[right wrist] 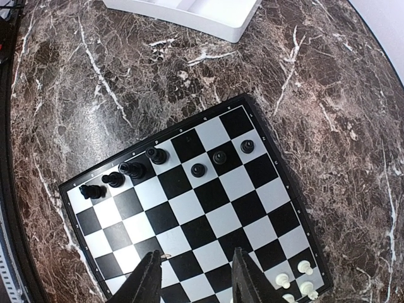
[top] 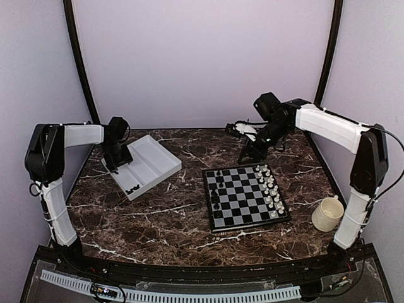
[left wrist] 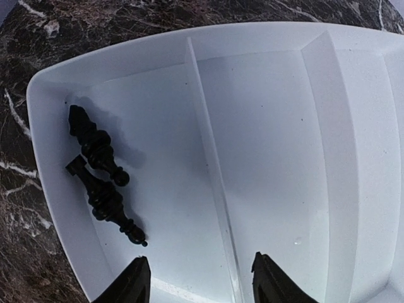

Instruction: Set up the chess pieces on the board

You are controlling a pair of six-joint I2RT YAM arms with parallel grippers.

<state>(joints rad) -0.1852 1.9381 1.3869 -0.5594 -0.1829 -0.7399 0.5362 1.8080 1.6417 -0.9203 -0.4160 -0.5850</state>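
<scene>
The board (top: 246, 197) lies right of the table's middle. Several black chess pieces (top: 218, 189) stand along its left side, and white chessmen (top: 271, 189) fill its right side. In the right wrist view the black chess pieces (right wrist: 156, 155) stand in the board's (right wrist: 208, 208) far rows. My right gripper (right wrist: 196, 278) hovers open above the board's middle with nothing between its fingers. Two black chess pieces (left wrist: 104, 199) lie on their sides in the left compartment of the white tray (left wrist: 38, 107). My left gripper (left wrist: 199, 284) hangs open over the tray, to the right of them, astride the divider.
The white three-compartment tray (top: 142, 165) sits at the back left, angled, with black pieces (top: 131, 188) at its near end. A cream mug (top: 328, 213) stands right of the board. The tray's corner (right wrist: 189, 12) shows beyond the board in the right wrist view.
</scene>
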